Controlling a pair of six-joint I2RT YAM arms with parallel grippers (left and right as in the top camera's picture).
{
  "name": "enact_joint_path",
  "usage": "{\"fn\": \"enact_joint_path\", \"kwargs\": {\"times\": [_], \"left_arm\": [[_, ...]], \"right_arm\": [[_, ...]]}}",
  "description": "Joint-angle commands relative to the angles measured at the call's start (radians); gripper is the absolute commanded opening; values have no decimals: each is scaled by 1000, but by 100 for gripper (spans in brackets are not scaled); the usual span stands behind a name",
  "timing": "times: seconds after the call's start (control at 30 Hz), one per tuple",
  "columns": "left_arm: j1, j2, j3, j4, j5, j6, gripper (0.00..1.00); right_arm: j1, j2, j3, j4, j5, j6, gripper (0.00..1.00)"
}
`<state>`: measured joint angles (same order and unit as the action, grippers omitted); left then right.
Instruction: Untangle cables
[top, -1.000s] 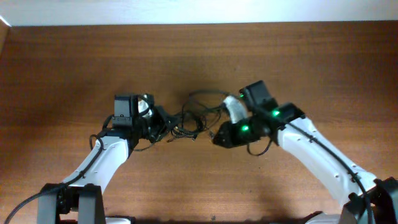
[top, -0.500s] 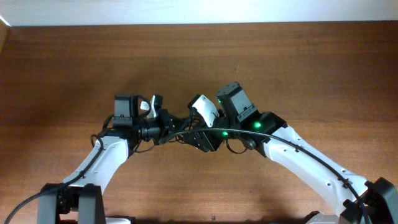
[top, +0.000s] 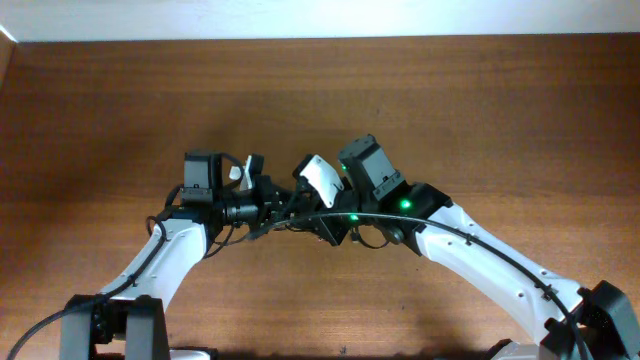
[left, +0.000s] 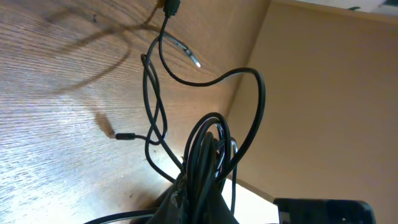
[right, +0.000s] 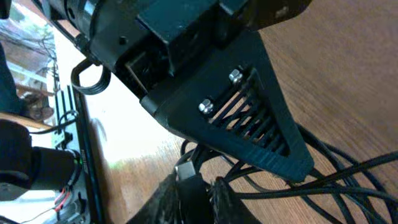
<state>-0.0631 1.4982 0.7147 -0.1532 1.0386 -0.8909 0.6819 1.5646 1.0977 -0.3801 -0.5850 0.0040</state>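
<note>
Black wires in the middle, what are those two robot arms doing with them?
The two arms are trying to untangle a bunch of thin black cables over a wooden table. The left end effector is shut on the bunch and holds it, with loose loops spreading out over the wood. The right end effector is close beside it, in among the strands, but I cannot tell whether it has gripped one. The cables are not untangled yet.

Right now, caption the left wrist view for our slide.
Left end effector grips bunched black cables over the wooden table.
</note>
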Motion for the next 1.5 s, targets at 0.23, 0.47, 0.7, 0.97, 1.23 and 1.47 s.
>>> {"fn": "enact_joint_path", "kwargs": {"times": [0.23,0.47,0.7,0.97,1.23,1.47], "left_arm": [[5,6,4,42,153,234,0],[23,6,4,257,214,132,0],[50,6,4,227,-5,-221,0],[35,6,4,220,25,-404,0],[84,6,4,217,-13,-439,0],[84,6,4,158,6,-597,0]], "right_arm": [[-89,8,6,-21,179,144,4],[-78,93,6,-153,200,170,4],[-34,79,6,-123,87,169,4],[-31,82,10,-121,156,175,68],[-391,-80,74,-531,171,552,74],[-367,-79,-135,-275,-8,914,72]]}}
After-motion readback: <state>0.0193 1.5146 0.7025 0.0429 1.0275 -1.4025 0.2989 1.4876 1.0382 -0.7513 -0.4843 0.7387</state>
